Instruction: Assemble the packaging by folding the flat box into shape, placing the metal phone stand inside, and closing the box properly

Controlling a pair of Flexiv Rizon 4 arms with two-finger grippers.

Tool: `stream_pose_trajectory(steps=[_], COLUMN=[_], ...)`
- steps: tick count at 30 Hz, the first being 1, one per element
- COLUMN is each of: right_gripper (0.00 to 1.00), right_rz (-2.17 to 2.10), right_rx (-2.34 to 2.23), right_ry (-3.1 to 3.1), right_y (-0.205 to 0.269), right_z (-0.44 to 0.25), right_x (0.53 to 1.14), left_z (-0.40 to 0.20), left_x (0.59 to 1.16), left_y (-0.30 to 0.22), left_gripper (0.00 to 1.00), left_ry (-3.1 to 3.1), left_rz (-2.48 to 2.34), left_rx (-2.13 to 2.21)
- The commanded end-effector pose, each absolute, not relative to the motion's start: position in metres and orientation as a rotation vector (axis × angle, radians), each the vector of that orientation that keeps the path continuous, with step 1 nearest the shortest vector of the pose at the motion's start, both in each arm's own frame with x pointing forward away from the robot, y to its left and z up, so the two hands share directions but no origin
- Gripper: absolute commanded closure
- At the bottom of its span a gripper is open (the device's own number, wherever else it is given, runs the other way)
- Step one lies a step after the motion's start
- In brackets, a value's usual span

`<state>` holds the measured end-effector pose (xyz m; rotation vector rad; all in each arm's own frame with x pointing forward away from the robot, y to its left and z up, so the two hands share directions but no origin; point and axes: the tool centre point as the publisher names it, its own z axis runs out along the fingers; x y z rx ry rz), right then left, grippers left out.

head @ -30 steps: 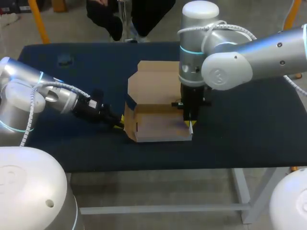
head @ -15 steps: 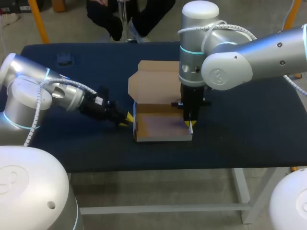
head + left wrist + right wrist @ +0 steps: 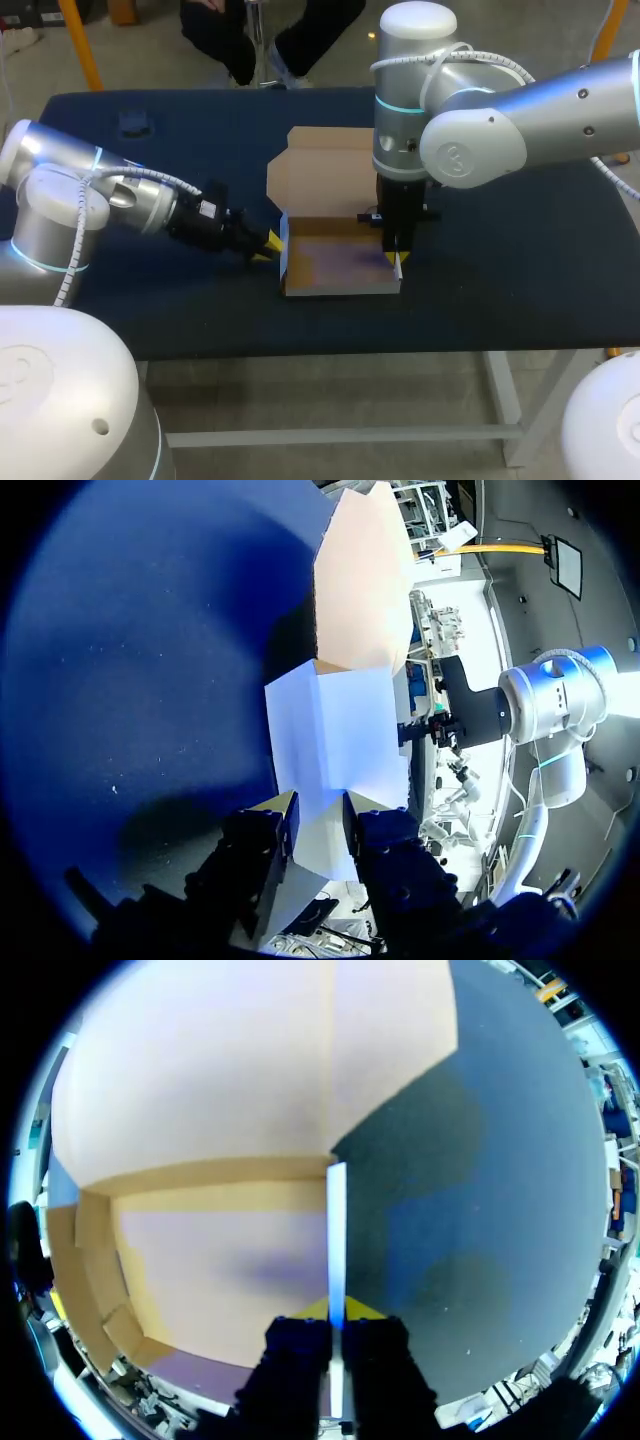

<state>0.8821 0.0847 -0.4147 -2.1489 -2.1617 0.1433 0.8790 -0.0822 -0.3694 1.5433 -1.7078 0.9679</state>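
While the right gripper (image 3: 336, 1310) pinches the box (image 3: 340, 268) wall tight, the left gripper (image 3: 318, 815) should push its wall straight up; I cannot tell its grip.

The box (image 3: 335, 262) sits open on the counter (image 3: 520, 270), about midway between its left and right ends and toward the near edge. Its lid (image 3: 322, 172) lies flat behind it, stretching toward the far side. The left gripper (image 3: 268, 244) is at the box's left wall, coming in low from the left. The right gripper (image 3: 397, 262) comes down from above at the near right corner, with the right wall pinched between its fingers. A small object (image 3: 133, 123) lies well apart at the far left corner.
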Motion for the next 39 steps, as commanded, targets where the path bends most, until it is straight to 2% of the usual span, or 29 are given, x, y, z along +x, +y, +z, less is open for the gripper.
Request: stream_pose_trajectory(steps=[1,25,39], right_gripper=[1.00,1.00,1.00], right_rz=[0.153,0.153,0.153], right_rx=[-2.146,-2.146,-2.146], right_ry=[-2.161,-2.161,-2.161], right_y=[0.086,0.086,0.086], right_z=[-0.416,-0.416,-0.416], right_x=[0.884,0.884,0.884], left_z=[-0.371,-0.367,-0.367], left_x=[0.879,0.880,0.878], left_y=[-0.083,-0.100,-0.106], left_gripper=[0.65,0.64,0.53], left_ry=[-1.694,-1.746,-1.836], left_rz=[0.975,0.910,0.835], left_rx=[1.544,1.668,1.821])
